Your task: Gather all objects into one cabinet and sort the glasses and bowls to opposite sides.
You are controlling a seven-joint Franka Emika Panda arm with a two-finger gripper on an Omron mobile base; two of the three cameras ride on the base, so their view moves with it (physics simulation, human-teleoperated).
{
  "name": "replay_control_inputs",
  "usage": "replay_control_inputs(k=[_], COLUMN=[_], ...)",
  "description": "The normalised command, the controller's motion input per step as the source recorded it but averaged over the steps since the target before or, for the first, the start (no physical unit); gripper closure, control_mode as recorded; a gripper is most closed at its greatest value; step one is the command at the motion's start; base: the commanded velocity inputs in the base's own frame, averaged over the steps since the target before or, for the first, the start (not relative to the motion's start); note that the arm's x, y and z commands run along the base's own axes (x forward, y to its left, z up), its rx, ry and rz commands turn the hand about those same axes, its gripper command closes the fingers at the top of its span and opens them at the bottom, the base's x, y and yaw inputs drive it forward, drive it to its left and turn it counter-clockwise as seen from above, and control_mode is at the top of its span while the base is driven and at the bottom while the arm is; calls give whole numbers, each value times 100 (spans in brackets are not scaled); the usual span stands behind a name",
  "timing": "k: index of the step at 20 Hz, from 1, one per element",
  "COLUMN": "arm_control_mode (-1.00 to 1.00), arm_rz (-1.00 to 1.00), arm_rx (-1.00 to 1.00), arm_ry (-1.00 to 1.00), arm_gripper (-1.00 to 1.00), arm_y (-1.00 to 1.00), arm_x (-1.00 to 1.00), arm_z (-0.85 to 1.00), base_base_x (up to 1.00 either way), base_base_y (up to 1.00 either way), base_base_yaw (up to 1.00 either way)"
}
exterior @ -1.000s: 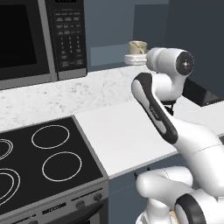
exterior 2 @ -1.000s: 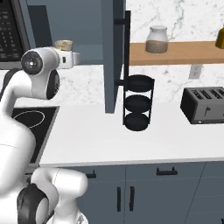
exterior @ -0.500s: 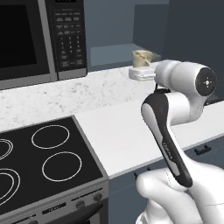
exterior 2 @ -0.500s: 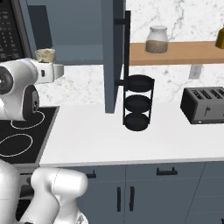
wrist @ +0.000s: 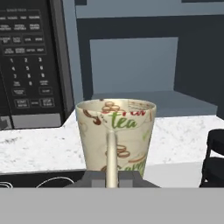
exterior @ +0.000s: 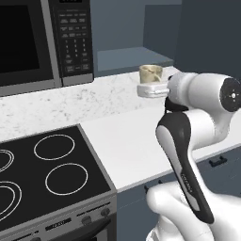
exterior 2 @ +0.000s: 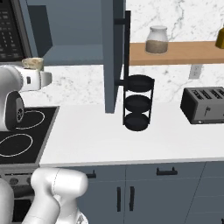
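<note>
A cream-beige mug point(wrist: 116, 135) printed with "tea" stands upright in my gripper point(wrist: 111, 178), its loop handle facing the hand camera. The gripper is shut on the mug at that handle. The left base view has the mug point(exterior: 150, 73) above the white hand point(exterior: 151, 89), over the counter's back edge. It is below and in front of the open slate blue cabinet, whose shelf point(exterior: 132, 59) is bare. From the right side the mug point(exterior 2: 33, 63) is left of the cabinet door point(exterior 2: 111, 52) with its black bar handle point(exterior 2: 127, 48). The second mug, blue cup and dark bowl are out of view.
A black microwave point(exterior: 28, 42) hangs left of the cabinet, above the stove top point(exterior: 47, 169). A black three-tier stand point(exterior 2: 138, 103) and a dark toaster point(exterior 2: 203, 105) sit on the white counter point(exterior 2: 131, 140). A wooden shelf point(exterior 2: 183, 52) carries a jar point(exterior 2: 157, 40).
My hand with the mug has come down and drifted left in the right base view, away from the cabinet door. The arm's elbow has swung toward the cameras.
</note>
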Motion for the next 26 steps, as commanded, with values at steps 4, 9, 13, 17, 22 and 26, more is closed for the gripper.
replay_control_inputs(k=[4,9,13,17,22,26], arm_control_mode=[100,100,100,100,100,100], arm_rz=[0,0,0,0,0,0], arm_rx=[0,0,0,0,0,0], arm_ry=[2,0,0,0,0,0], arm_gripper=[100,100,100,100,100,100], arm_y=[13,0,0,0,0,0], arm_x=[-1,0,0,0,0,0], arm_z=[-2,0,0,0,0,0], base_base_x=[-10,-94,-97,-69,-57,-33], base_base_y=[9,39,46,26,23,33], base_base_yaw=[0,13,46,66,69,65])
